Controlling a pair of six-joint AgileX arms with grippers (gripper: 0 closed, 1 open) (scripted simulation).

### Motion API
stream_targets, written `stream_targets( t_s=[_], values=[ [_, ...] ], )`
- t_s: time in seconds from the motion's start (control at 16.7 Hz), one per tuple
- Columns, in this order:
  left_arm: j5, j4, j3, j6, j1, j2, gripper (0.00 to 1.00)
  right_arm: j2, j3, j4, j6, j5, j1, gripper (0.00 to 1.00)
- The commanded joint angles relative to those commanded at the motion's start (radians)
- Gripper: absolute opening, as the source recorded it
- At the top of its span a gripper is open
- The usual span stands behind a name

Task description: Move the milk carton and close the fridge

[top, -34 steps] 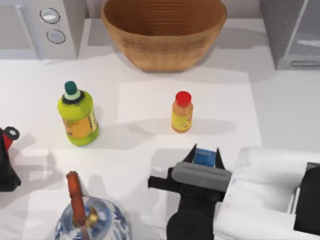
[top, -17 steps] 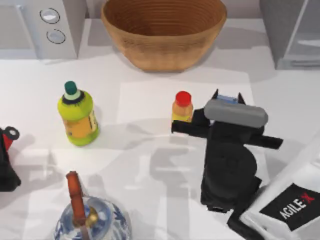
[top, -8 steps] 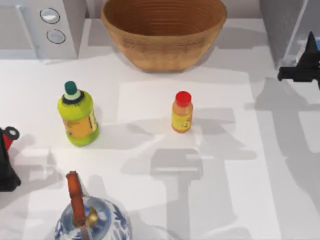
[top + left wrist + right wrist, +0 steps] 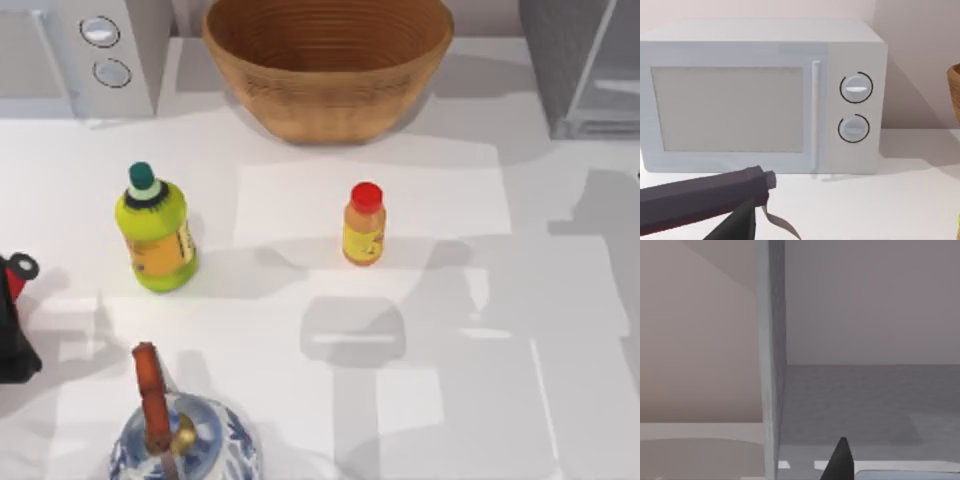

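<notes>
While the fridge (image 4: 585,65) stands upright, its open side faces forward.

White table (image 4: 560,300), pale pinkish wall (image 4: 910,60)

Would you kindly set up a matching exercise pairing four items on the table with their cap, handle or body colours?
Things:
1. large bottle
2. small bottle
3. bowl
4. teapot

Colours:
A. red cap
B. woven tan-brown
C. dark green cap
D. blue-and-white body, reddish-brown handle

Pairs: 1-C, 2-A, 3-B, 4-D
</notes>
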Motion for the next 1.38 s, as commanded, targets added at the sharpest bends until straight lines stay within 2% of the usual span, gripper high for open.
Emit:
stream_targets(
  t_s=[0.36, 1.2, 1.38],
  values=[
    [0.0, 0.0, 0.0, 0.0, 0.0, 0.0, 1.0, 0.071, 0.069, -0.004, 0.0, -0.035, -0.008, 0.0],
    [0.0, 0.0, 0.0, 0.0, 0.0, 0.0, 1.0, 0.698, 0.777, -0.103, -0.012, -0.164, -0.188, 0.0],
    [0.0, 0.0, 0.0, 0.0, 0.0, 0.0, 1.0, 0.774, 0.856, -0.136, -0.013, -0.205, -0.212, 0.0]
  ],
)
